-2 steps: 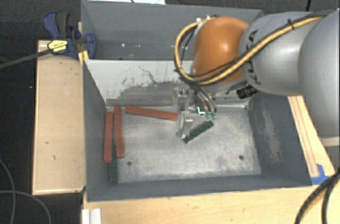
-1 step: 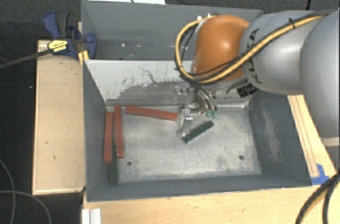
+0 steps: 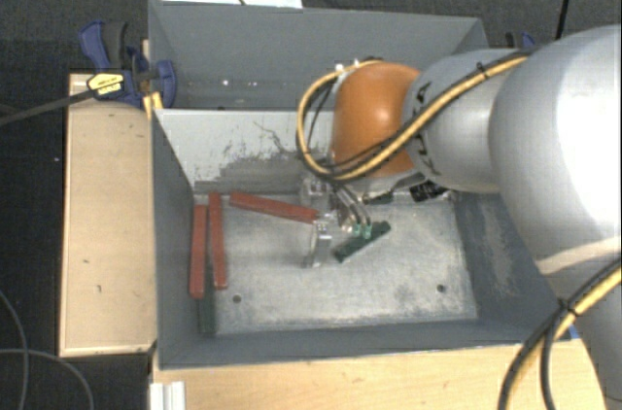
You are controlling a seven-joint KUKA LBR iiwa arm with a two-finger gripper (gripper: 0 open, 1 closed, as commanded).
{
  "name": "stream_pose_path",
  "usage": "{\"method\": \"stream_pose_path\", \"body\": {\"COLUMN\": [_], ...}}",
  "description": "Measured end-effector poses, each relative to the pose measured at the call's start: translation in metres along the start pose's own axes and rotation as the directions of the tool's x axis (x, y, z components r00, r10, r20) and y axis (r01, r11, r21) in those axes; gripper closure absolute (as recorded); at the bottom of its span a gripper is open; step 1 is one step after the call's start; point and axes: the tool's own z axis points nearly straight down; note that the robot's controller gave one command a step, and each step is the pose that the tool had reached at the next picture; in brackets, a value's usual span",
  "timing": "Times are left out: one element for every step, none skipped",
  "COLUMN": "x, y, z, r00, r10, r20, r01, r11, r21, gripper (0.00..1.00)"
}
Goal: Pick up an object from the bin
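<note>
Grey metal bin [image 3: 408, 293], floor mostly bare, back wall scuffed pale.

Arm [image 3: 530, 136] comes in from the right and bends down into the bin. Orange cover [image 3: 374, 112] at the wrist, with yellow-and-black cables [image 3: 313, 112] looped round it.

The jaws are low over the middle of the bin floor, just under the orange cover. I cannot tell whether they are released or clenched: wrist hardware crowds that spot, and no object can be made out between them.

Nearest things:
- Red stick [image 3: 267, 205], lying flat and slightly slanted across the floor. Its left end is near the left wall and its right end runs in under the jaws. Touching or just beside: cannot tell.
- Small dark green piece [image 3: 363, 238], tilted, just to the right of the jaws and partly tucked under the wrist. Its exact kind is not clear.

Further off, well apart from the jaws:
- Two more red sticks, side by side along the left wall, running front to back: the two about the same length.
- A dark stick [image 3: 206, 313], at the front end of that pair, by the front left corner.

Nothing is lifted; every object seen rests on the bin floor.
</note>
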Motion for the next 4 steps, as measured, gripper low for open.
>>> {"method": "stream_pose_path", "body": {"x": [0.006,0.002,0.012,0.021], "y": [-0.042,-0.05,-0.049,-0.07], "z": [-0.036,-0.033,-0.018,-0.005], "r00": [0.955,0.918,0.993,0.847], "r10": [-0.295,-0.396,-0.121,-0.532], "r20": [0.003,0.006,0.004,0.005], "r01": [0.295,0.396,0.121,0.532], "r11": [0.955,0.918,0.993,0.847], "r21": [-0.001,0.004,0.0,0.002], "gripper": [0.0,0.0,0.0,1.0]}}
